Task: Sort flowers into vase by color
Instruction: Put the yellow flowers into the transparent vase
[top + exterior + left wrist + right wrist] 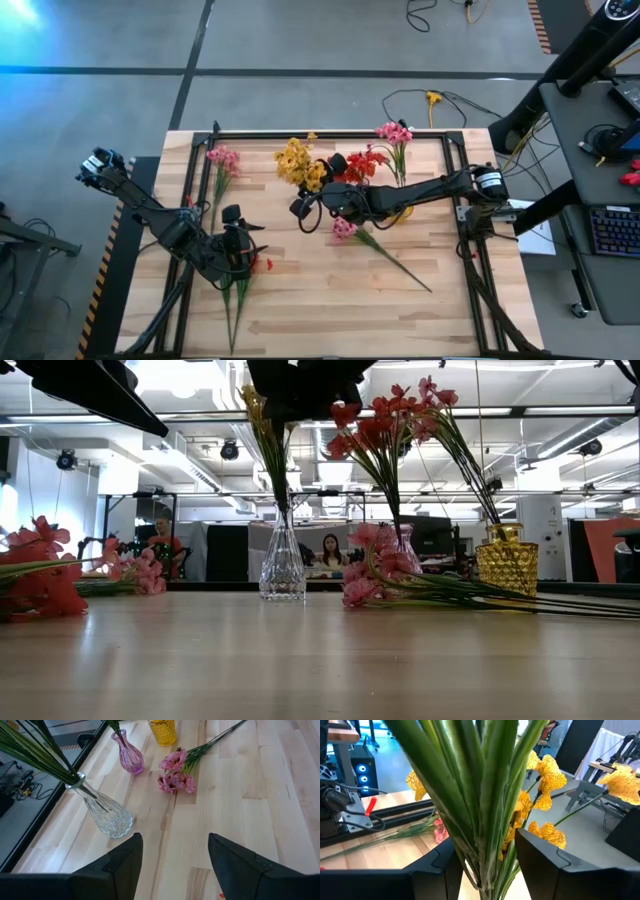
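Yellow flowers (pixel 297 163) are the business of the moment: the right gripper (pixel 301 207) hangs over the middle of the table, just at six o'clock from the yellow blossoms, and its wrist view shows a thick bunch of green stems (pixel 485 805) running between its two dark fingers. The fingers sit close on either side of the stems, so I'd say it is closing on the yellow bunch, though the actual contact is hard to see. From table height those stems go down into the clear glass vase (pixel 282 565), so my guess is the yellow sprig is being seated.

Red flowers (pixel 365 165) stand at three o'clock from the yellow ones, in a pink glass vase (pixel 129 755), and a pink sprig (pixel 394 133) rises from the gold vase (pixel 507 560) further toward two o'clock.

The left gripper (pixel 234 238) waits well above the table at nine o'clock, its fingers spread apart with nothing between them, over green stems and a red sprig (pixel 40 575) lying flat.

Still loose: a pink sprig (pixel 345 228) lying at centre, its stem trailing toward five o'clock, and another pink bunch (pixel 222 160) at ten o'clock. Next, I reckon, the right fingers should part and lift straight up so the stems aren't dragged, then go for a loose pink one.
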Robot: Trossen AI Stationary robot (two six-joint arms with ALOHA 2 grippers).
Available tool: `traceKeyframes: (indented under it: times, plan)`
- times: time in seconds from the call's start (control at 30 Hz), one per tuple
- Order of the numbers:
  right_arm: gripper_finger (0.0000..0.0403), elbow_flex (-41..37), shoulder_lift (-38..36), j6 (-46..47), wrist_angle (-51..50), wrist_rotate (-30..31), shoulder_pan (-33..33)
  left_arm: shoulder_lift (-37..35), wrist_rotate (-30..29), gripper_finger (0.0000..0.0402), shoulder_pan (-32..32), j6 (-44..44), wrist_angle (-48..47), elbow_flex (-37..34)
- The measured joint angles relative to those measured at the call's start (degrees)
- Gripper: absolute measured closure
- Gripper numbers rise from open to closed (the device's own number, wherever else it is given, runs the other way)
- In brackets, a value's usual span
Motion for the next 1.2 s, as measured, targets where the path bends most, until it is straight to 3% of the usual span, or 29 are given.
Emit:
traceKeyframes:
  times: [0.27,0.7,1.2]
  plan:
    - [0.0271,0.6,0.0,1.0,0.0,0.0,0.0,0.0,0.0,0.0194,0.0,0.0,0.0,0.0]
    - [0.0373,2.2,0.0,2.1,-0.8,0.0,-0.1,0.0,0.0,0.0194,0.0,0.0,0.0,0.0]
    - [0.0384,2.2,-0.1,5.2,-3.8,-0.1,-1.5,0.0,0.0,0.0194,0.0,0.0,0.0,0.0]
